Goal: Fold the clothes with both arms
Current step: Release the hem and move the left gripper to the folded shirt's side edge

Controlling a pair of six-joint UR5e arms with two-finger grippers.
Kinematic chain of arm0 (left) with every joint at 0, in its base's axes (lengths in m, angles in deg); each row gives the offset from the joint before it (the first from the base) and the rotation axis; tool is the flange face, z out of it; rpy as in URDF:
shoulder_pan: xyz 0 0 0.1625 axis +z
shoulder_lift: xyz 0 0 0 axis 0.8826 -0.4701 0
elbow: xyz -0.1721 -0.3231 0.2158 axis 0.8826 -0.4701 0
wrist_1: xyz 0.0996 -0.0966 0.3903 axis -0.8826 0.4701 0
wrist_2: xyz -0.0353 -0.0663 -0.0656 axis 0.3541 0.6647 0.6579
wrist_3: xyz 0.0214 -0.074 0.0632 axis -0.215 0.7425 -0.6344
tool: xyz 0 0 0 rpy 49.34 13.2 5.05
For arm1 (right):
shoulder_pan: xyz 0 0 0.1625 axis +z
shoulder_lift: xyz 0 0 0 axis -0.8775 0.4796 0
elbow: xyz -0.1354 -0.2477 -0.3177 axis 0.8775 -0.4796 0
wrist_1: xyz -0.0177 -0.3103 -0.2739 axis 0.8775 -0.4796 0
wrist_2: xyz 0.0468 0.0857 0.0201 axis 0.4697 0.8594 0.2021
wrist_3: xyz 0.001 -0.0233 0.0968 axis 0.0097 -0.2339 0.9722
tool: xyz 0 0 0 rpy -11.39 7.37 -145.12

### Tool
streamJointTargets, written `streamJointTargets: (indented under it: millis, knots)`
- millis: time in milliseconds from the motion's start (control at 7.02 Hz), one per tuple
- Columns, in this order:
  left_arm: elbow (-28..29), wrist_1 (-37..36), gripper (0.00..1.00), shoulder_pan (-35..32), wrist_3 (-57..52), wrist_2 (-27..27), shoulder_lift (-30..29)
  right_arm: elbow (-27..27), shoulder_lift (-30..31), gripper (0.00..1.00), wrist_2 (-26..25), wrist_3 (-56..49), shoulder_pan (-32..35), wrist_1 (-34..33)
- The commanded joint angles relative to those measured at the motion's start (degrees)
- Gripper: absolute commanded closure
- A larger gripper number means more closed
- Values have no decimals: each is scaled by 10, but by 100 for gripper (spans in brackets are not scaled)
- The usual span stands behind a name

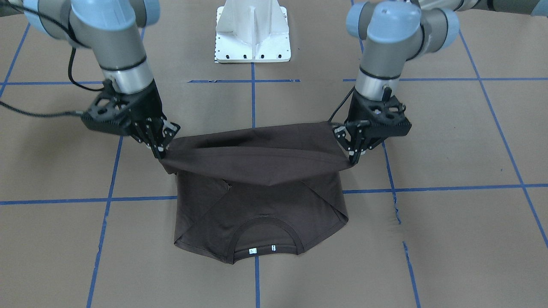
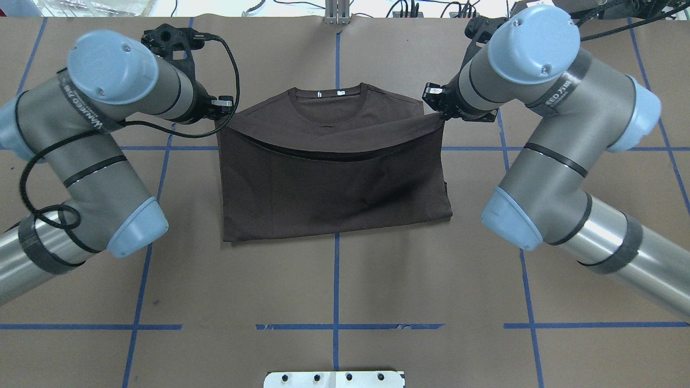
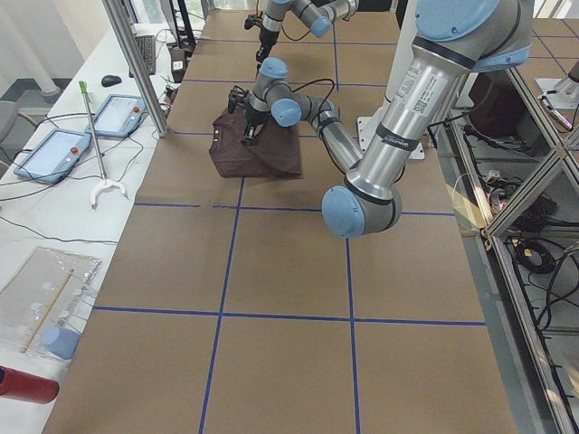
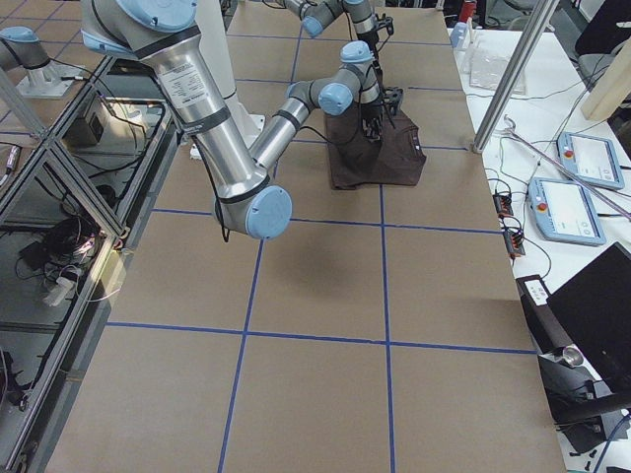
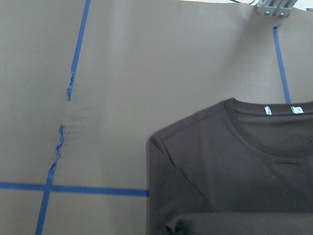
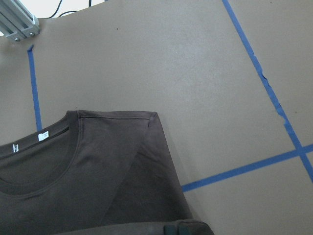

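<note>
The dark brown T-shirt (image 2: 334, 183) lies on the brown table with its sleeves folded in and its neckline (image 1: 263, 239) and white labels at the far end from the robot. My left gripper (image 1: 355, 157) is shut on one corner of the hem, and my right gripper (image 1: 159, 153) is shut on the other. Between them the hem edge (image 2: 331, 141) hangs stretched and sagging above the chest, just short of the collar. In the overhead view the left gripper (image 2: 220, 116) and right gripper (image 2: 439, 112) stand at the shirt's shoulders. Both wrist views look down on the collar (image 5: 266, 129) and a shoulder (image 6: 146, 117).
A white bolted pedestal (image 1: 252, 34) stands at the robot's side of the table. Blue tape lines (image 2: 335, 302) grid the brown paper, with a torn strip (image 1: 396, 205) beside the shirt. Tablets (image 3: 54, 149) and tools lie on a side bench.
</note>
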Motion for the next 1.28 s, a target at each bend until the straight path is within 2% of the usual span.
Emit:
streamJointTargets:
  millis: [0, 143, 285, 428, 713, 855, 998, 1140]
  knots:
    - [125, 100, 100, -3, -5, -2, -29, -179, -54, 100, -10, 0, 10, 136]
    - [169, 113, 100, -2, -6, -23, -36, -249, -79, 100, -16, 0, 11, 178]
    - [225, 158, 100, -2, -22, -31, -44, -284, -79, 100, -17, 0, 16, 212]
    - [249, 193, 100, -1, -23, -31, -44, -292, -79, 100, -16, 0, 17, 219]
    - [246, 195, 100, 1, -22, -31, -45, -292, -77, 100, -16, 0, 17, 222]
    - [243, 200, 50, 1, -23, -30, -40, -292, -72, 6, -19, -1, 14, 221]
    - [228, 225, 1, 0, -33, -26, -34, -276, -75, 0, -26, -15, 12, 221]
    - [176, 223, 0, 3, -57, -22, -3, -233, -55, 0, -18, -33, 15, 216]
